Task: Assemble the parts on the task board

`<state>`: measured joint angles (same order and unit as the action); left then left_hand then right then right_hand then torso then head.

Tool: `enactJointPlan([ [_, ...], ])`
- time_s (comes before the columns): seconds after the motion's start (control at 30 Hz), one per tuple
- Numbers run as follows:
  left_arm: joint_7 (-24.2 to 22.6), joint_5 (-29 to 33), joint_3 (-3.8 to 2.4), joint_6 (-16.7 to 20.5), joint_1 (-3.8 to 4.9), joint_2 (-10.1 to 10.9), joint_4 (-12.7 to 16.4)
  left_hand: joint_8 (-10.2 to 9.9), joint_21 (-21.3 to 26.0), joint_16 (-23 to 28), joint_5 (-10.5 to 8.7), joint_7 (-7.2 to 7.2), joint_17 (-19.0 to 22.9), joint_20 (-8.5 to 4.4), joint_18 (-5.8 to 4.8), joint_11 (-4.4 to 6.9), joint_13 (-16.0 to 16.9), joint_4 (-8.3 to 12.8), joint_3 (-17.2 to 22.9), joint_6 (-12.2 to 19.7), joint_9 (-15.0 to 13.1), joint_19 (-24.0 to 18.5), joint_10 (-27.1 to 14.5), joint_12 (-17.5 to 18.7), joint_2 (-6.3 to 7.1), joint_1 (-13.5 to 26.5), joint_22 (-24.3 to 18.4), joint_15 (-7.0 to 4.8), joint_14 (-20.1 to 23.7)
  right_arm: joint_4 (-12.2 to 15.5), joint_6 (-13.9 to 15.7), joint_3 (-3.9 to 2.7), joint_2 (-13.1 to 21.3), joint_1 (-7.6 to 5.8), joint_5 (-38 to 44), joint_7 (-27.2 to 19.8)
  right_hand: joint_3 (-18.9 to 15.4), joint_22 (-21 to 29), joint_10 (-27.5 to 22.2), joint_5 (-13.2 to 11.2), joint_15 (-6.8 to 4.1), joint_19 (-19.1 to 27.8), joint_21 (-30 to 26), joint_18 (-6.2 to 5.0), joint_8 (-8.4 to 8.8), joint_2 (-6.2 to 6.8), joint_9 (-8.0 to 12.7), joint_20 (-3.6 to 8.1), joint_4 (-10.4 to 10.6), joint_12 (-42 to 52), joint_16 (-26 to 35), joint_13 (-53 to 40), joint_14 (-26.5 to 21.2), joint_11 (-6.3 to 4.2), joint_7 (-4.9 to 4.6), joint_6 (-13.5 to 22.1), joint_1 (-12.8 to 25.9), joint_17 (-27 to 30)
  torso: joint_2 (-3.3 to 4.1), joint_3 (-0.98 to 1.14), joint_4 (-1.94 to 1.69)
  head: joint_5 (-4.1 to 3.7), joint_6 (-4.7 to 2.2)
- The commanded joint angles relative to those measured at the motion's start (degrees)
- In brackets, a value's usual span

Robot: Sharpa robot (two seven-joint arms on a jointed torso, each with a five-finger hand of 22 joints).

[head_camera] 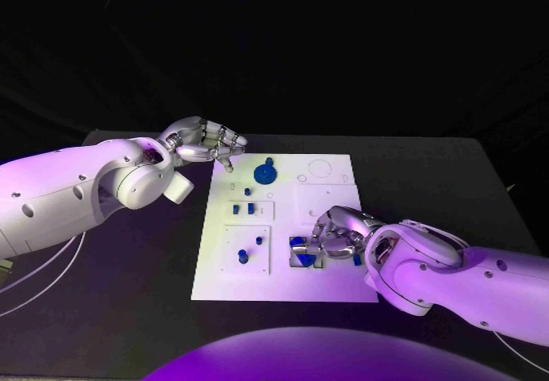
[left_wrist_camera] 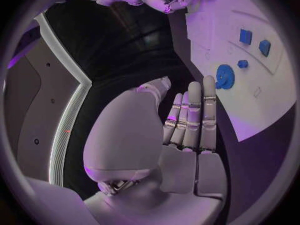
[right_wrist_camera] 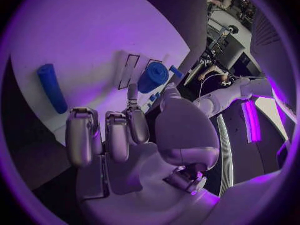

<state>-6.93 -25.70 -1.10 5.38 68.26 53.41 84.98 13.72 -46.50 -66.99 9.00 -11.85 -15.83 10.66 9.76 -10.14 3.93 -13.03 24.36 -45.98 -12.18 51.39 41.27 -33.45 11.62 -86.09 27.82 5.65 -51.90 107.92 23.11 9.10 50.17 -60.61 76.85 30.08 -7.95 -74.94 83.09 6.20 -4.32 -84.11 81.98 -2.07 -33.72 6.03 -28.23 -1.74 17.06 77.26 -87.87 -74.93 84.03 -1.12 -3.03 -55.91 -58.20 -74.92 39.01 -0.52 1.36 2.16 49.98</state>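
The white task board [head_camera: 217,278] lies in the middle of the black desk [head_camera: 458,182]. The left hand [head_camera: 204,141] hovers at the board's far left corner, fingers loosely curled and holding nothing, near a blue gear [head_camera: 266,171]. The right hand [head_camera: 332,238] rests over the blue parts [head_camera: 300,244] at the board's near right; whether it grips one I cannot tell.

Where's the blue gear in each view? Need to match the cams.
Head view: blue gear on the far part of the task board, just beside the left hand.
Left wrist view: gear on the board past the fingertips.
Right wrist view: cannot pick it out.
Shared landmark: the white task board.
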Motion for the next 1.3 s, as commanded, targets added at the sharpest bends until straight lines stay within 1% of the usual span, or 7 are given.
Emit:
enactJointPlan([
  [0.03,-0.3,0.1,-0.03,-0.5,0.04,0.0,0.2,0.4,0.3,0.2,0.37,-1.79,0.1,0.24,0.76,0.06,0.0,0.1,0.1,0.5,0.1,0.1,-0.5,-0.2,0.04,0.4,-0.1,0.04,0.2,1.0,0.3,0.01,0.8,0.06,0.8,-0.6,0.5,-13.2,-0.1,0.1,-0.29,-4.0,0.5,0.64,-0.29,-1.2,-0.1,0.14,-0.1,0.3,0.1,-3.5,4.8,0.04,0.01,0.1,-0.1,-9.6,-0.03,0.0,0.02,0.0,-0.04],
  [0.2,-0.3,0.1,-0.03,-0.7,0.04,0.1,0.2,0.4,0.3,0.2,0.37,-1.79,0.1,0.24,0.76,0.06,0.0,0.1,0.1,0.5,0.1,0.1,-0.5,-0.2,0.04,0.4,-0.1,0.04,0.2,2.6,-0.8,0.01,2.3,0.05,-0.4,-0.6,1.0,-13.4,0.4,-0.1,-0.36,-4.3,1.4,0.8,-0.44,-2.65,-0.2,0.18,-0.1,1.0,-0.3,-4.2,5.0,-0.04,0.11,-0.1,-0.7,-10.5,-0.02,-0.01,0.05,0.09,-0.07],
  [0.37,-0.1,0.0,-0.03,-0.9,0.04,0.1,0.2,0.4,0.3,0.2,0.37,-1.79,0.1,0.24,0.76,0.06,0.0,0.1,0.1,0.5,0.1,0.1,-0.5,-0.2,0.04,0.4,-0.1,0.04,0.2,3.5,-2.2,0.01,2.6,0.18,-2.0,-0.8,1.0,-13.4,0.5,-0.2,-0.38,-4.3,1.5,0.83,-0.45,-3.31,-0.2,0.2,-0.1,1.0,-0.3,-4.3,5.1,-0.06,0.14,-0.1,-0.7,-10.6,0.02,0.03,0.11,0.08,-0.06],
  [0.57,-0.1,0.0,-0.03,-1.0,0.04,0.0,0.1,0.4,0.3,0.2,0.37,-1.79,0.1,0.24,0.76,0.06,0.0,0.1,0.1,0.5,0.1,0.1,-0.5,-0.2,0.04,0.4,-0.1,0.04,0.2,3.8,-3.4,0.02,2.3,0.41,-3.1,-1.1,1.0,-13.5,0.5,-0.2,-0.39,-4.3,1.6,0.85,-0.47,-3.91,-0.2,0.22,-0.2,1.1,-0.4,-4.5,5.1,-0.08,0.16,-0.1,-0.9,-10.7,-0.01,0.02,-0.06,0.02,0.02],
  [1.0,0.0,0.0,-0.03,-1.0,0.03,0.1,0.1,0.4,0.4,0.3,0.39,-1.8,0.1,0.26,0.74,0.04,0.0,0.1,0.2,0.5,0.1,0.0,-0.6,-0.3,0.04,0.5,-0.1,0.07,0.3,3.5,-2.8,0.02,1.6,0.6,-2.9,-3.3,0.6,-13.3,0.4,-0.4,-0.38,-4.2,1.0,0.73,-0.28,-4.9,-0.1,0.22,-0.4,0.9,-0.3,-4.4,5.0,-0.05,0.11,0.1,-3.2,-10.4,-0.01,-0.02,0.06,-0.02,0.02],
  [1.07,0.0,0.0,-0.03,-1.0,0.03,0.1,0.1,0.4,0.4,0.3,0.39,-1.8,0.1,0.26,0.74,0.04,0.0,0.1,0.2,0.5,0.1,0.0,-0.6,-0.3,0.04,0.5,-0.1,0.07,0.3,3.4,-2.8,0.02,1.8,0.6,-2.4,-3.4,0.5,-13.3,0.4,-0.4,-0.37,-4.1,0.9,0.72,-0.24,-5.04,0.0,0.21,-0.4,0.9,-0.3,-4.5,5.0,-0.04,0.1,0.1,-4.0,-10.4,-0.02,-0.02,0.06,0.02,0.02],
  [1.3,0.0,0.0,-0.03,-0.9,0.03,0.1,0.1,0.4,0.4,0.3,0.4,-1.8,0.1,0.26,0.74,0.03,0.0,0.2,0.3,0.5,0.1,0.0,-0.6,-0.3,0.03,0.5,-0.1,0.08,0.4,3.0,-3.3,0.02,2.2,0.61,-1.0,-3.4,0.5,-13.4,0.5,-0.2,-0.4,-4.2,1.3,0.78,0.34,-6.45,0.4,0.24,-0.8,0.8,-0.3,-4.9,5.0,-0.07,0.12,0.1,-13.0,-10.5,-0.03,0.0,0.02,0.01,0.02],
])
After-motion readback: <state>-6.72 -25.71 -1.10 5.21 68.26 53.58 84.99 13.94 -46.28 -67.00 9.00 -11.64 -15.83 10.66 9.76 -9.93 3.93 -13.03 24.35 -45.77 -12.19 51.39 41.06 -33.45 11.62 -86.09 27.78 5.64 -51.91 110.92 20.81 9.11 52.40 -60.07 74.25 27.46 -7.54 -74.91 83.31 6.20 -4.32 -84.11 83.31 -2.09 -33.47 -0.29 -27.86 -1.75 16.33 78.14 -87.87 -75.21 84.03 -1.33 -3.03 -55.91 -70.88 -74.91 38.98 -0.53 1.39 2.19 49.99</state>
